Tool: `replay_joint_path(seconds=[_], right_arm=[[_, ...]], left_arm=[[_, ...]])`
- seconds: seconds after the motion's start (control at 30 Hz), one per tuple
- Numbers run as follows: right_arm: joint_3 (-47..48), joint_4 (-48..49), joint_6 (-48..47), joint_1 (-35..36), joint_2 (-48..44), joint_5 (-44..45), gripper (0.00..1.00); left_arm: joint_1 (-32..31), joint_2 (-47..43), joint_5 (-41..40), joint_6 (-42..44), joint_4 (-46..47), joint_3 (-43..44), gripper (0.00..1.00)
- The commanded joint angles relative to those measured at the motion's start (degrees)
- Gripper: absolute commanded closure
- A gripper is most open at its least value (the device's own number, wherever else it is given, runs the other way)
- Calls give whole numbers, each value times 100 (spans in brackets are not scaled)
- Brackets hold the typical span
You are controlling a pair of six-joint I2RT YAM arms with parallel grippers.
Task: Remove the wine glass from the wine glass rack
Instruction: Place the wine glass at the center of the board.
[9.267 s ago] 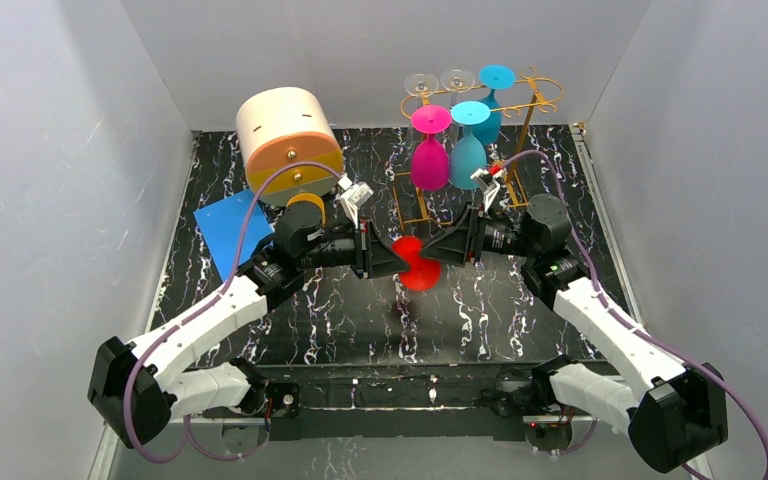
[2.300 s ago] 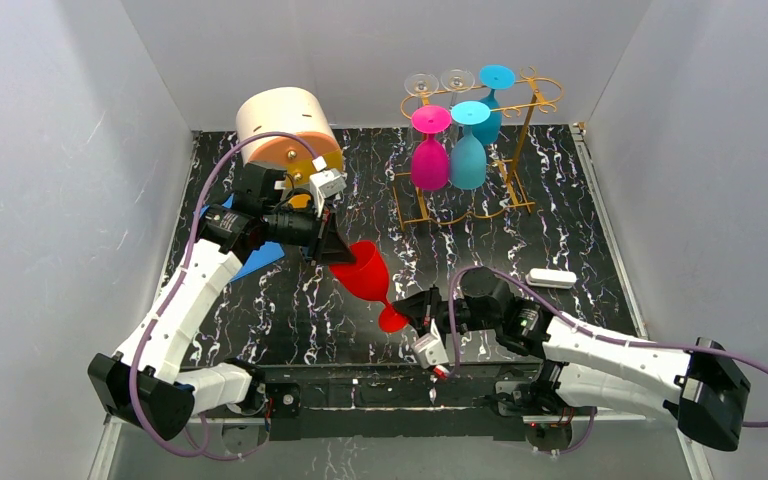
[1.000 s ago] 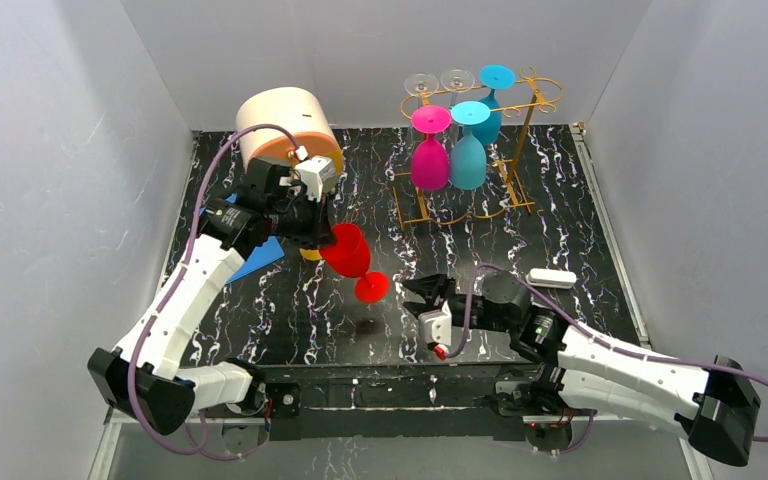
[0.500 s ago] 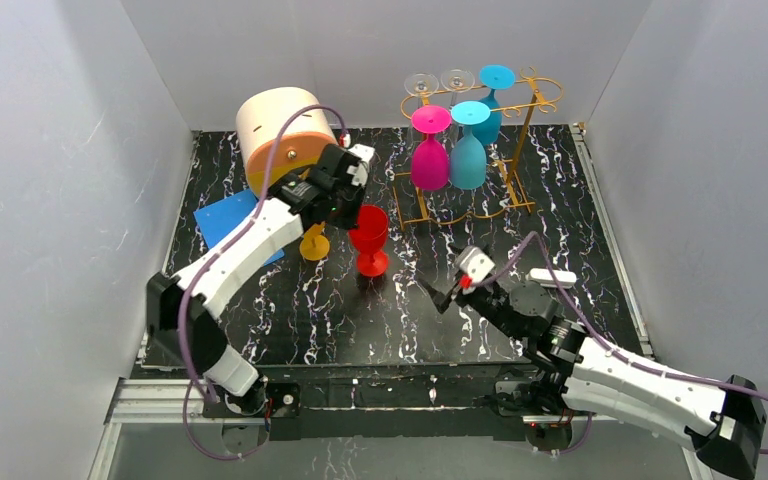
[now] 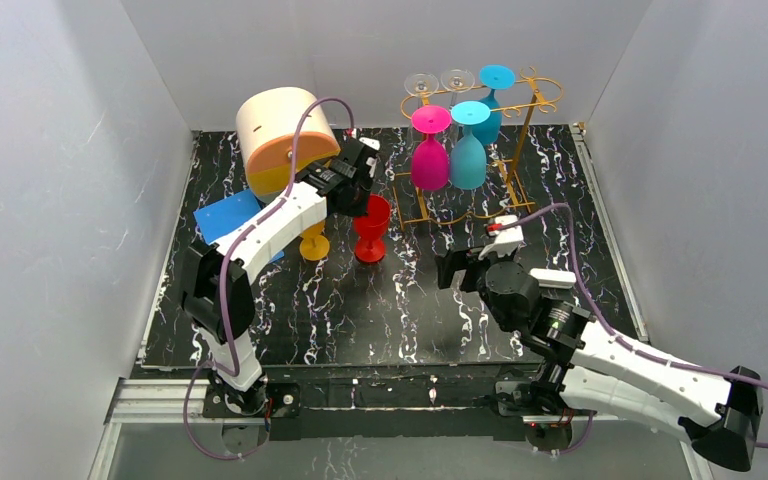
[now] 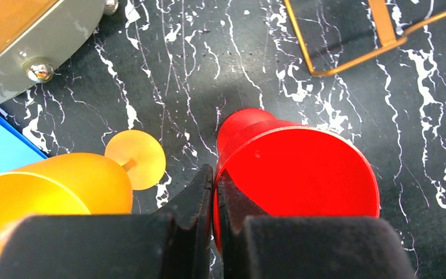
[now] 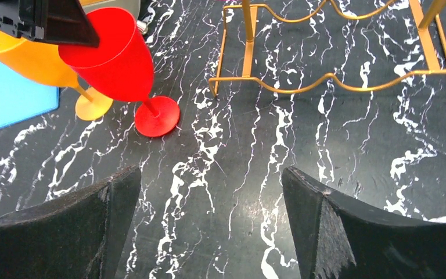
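Note:
An upright red wine glass (image 5: 370, 228) has its foot just above the black marbled table, just left of the wine glass rack (image 5: 523, 128). My left gripper (image 5: 358, 192) is shut on its rim; in the left wrist view the two fingers pinch the rim wall of the red wine glass (image 6: 302, 174) at my left gripper (image 6: 215, 181). The right wrist view shows the red wine glass (image 7: 116, 58) leaning a little. My right gripper (image 5: 457, 270) hangs open and empty over the table in front of the wine glass rack (image 7: 302, 90); the gap at my right gripper (image 7: 212, 186) holds nothing.
Pink (image 5: 429, 150), cyan (image 5: 468, 150) and clear (image 5: 438, 82) glasses hang upside down on the rack. An orange glass (image 5: 312, 240) stands just left of the red one. A beige-and-orange drum (image 5: 285, 135) and a blue sheet (image 5: 222, 215) lie at the back left. White walls close in three sides.
The left arm carried the red glass back and turned it upright beside the orange glass. My right gripper opened wide and swung up from the near edge toward the rack.

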Motion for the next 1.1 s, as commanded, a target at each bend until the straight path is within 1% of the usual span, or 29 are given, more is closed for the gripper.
replay_joint_path(seconds=[0.0, 0.07, 0.13, 0.17, 0.23, 0.3, 0.4, 0.47, 0.53, 0.6, 0.7, 0.73, 0.77, 0.9, 1.07], right_arm=[[304, -621, 1057, -9, -312, 341, 1], [297, -911, 1439, -13, -357, 530, 1], [254, -1430, 2375, -9, -342, 848, 1], [164, -1527, 2644, -16, -332, 867, 1], [36, -1644, 3009, -40, -312, 757, 1], [-13, -1677, 3165, -81, -299, 637, 1], [48, -1666, 3136, -141, -273, 552, 1], [107, -1623, 2938, -223, -234, 426, 1], [192, -1526, 2663, -443, -87, 123, 1], [349, -1626, 2433, -1028, 337, -467, 1], [527, -1718, 2144, -2463, 910, -2055, 1], [536, -1658, 2056, -2843, 1021, -2535, 1], [531, -1587, 1988, -3122, 1078, -2805, 1], [554, -1468, 1908, -3299, 1132, -2982, 1], [635, -1469, 1955, -3364, 1191, -2845, 1]], left_arm=[[359, -310, -89, -343, 282, -252, 100], [543, -374, 181, -372, 457, -346, 100], [603, -375, 383, -311, 501, -351, 100], [606, -381, 404, -255, 491, -366, 100], [649, -423, 246, -300, 470, -429, 100], [781, -487, 310, -376, 603, -520, 100], [892, -479, 511, -419, 744, -501, 100], [905, -416, 511, -385, 747, -404, 100], [910, -368, 433, -381, 746, -349, 100], [913, -328, 268, -344, 690, -279, 100], [916, -313, 175, -243, 621, -240, 100], [923, -305, 153, -217, 594, -217, 100], [923, -299, 120, -188, 574, -205, 100], [923, -213, 144, -83, 547, -131, 100], [940, -105, 164, -1, 488, -11, 100]])
